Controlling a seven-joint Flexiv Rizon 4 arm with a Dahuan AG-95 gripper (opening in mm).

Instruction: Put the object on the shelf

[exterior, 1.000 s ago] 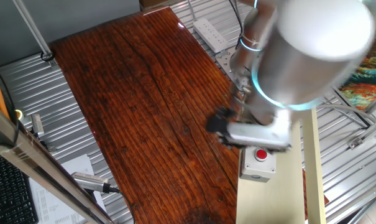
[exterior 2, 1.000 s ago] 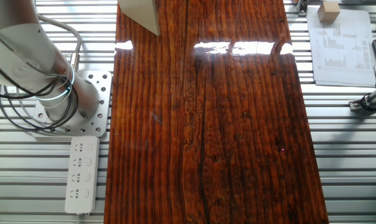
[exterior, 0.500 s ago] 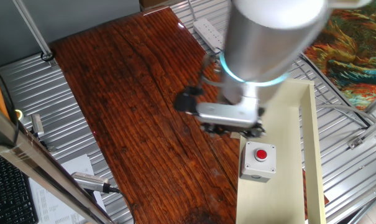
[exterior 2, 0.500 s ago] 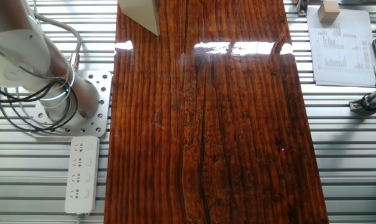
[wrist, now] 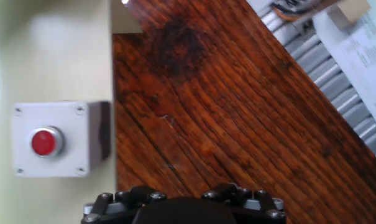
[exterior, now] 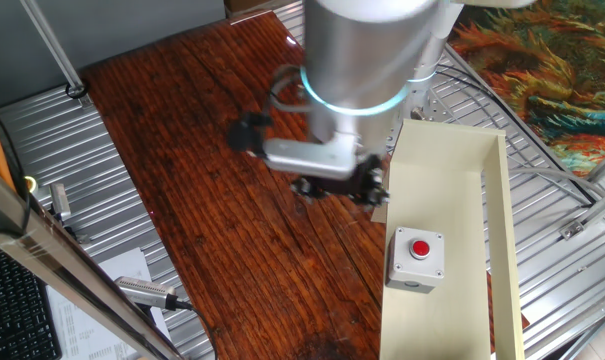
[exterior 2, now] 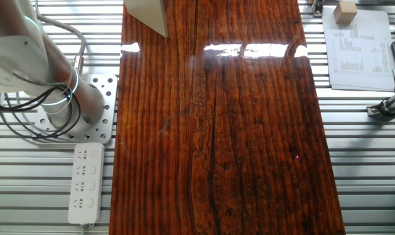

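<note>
The object, a light-grey box [exterior: 415,258] with a red button on top, sits on the cream shelf [exterior: 462,190], near its left edge. In the hand view the box [wrist: 51,140] lies at the left on the shelf panel [wrist: 51,50]. My gripper [exterior: 337,189] hangs over the dark wooden table, left of the shelf and up-left of the box, apart from it. Its two dark fingers stand apart with nothing between them. In the hand view only the gripper's base [wrist: 181,205] shows at the bottom edge; the fingertips are out of view.
The red-brown tabletop [exterior: 202,150] spreads left of the shelf. A white power strip [exterior 2: 86,183] and the arm's base [exterior 2: 66,104] sit beside the table on the metal frame. A corner of the shelf [exterior 2: 147,16] shows in the other fixed view. Papers [exterior 2: 357,46] lie at the right.
The arm has moved left and up, away from the box and off the shelf, out over the table. The box stays in place on the shelf.
</note>
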